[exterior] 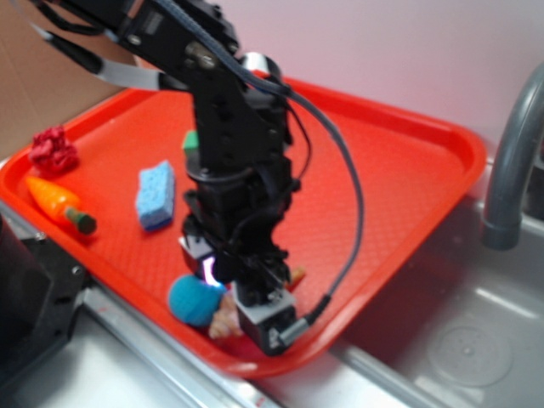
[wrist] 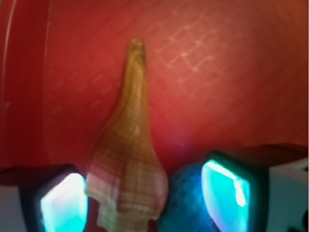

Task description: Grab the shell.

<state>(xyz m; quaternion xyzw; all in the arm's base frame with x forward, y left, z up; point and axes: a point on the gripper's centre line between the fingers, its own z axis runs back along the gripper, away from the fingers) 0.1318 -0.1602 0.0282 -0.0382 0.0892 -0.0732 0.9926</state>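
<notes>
The shell is tan-brown and ridged, and lies on the red tray with its long pointed tail aimed away from the camera. My gripper is low over it and open. The shell's wide whorl sits between the two lit fingers, close to the left pad. A teal knitted ball is squeezed in beside the shell, against the right pad. In the exterior view the gripper is down at the tray's near edge, with the ball and a bit of the shell showing below it.
On the tray lie a blue sponge, a toy carrot, a red crumpled thing and a green block behind the arm. A grey faucet and a metal sink are at the right.
</notes>
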